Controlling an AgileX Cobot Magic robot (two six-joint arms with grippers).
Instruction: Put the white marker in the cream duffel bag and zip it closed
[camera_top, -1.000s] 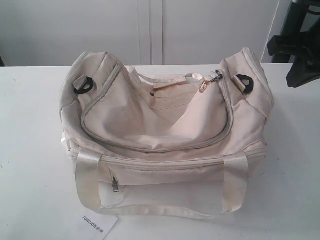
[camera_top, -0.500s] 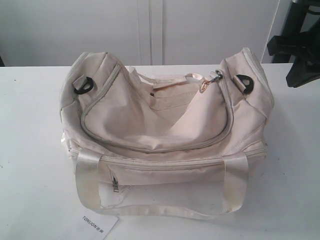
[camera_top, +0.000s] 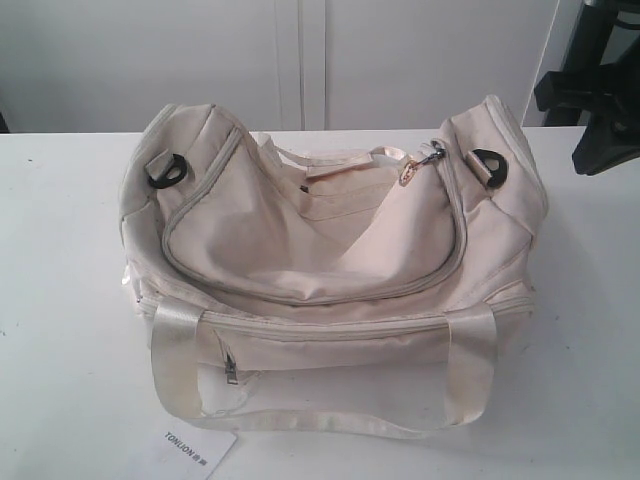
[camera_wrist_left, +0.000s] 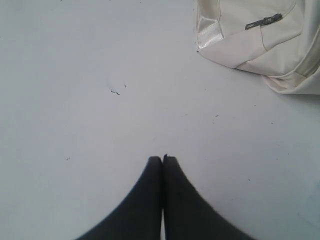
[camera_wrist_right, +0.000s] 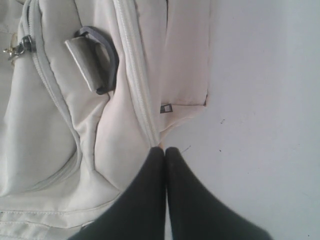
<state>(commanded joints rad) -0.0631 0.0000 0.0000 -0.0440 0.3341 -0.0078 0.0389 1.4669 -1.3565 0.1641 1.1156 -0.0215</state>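
Observation:
The cream duffel bag (camera_top: 320, 250) lies in the middle of the white table, and its curved zipper (camera_top: 300, 297) looks closed along its whole run. The zipper pull (camera_top: 432, 155) rests at the bag's right end. The white marker is out of view in every frame. My left gripper (camera_wrist_left: 162, 158) is shut and empty above bare table, a good way from a corner of the bag (camera_wrist_left: 260, 40). My right gripper (camera_wrist_right: 164, 149) is also shut and empty, with its tips in the air to the right of the bag's end panel (camera_wrist_right: 50, 125), near a black D-ring (camera_wrist_right: 97, 57).
A white paper tag (camera_top: 195, 450) lies on the table (camera_top: 60, 300) at the bag's front left. A satin strap handle (camera_top: 320, 420) loops out in front of the bag. Part of a black arm (camera_top: 600, 100) hangs at the far right. A white wall stands behind.

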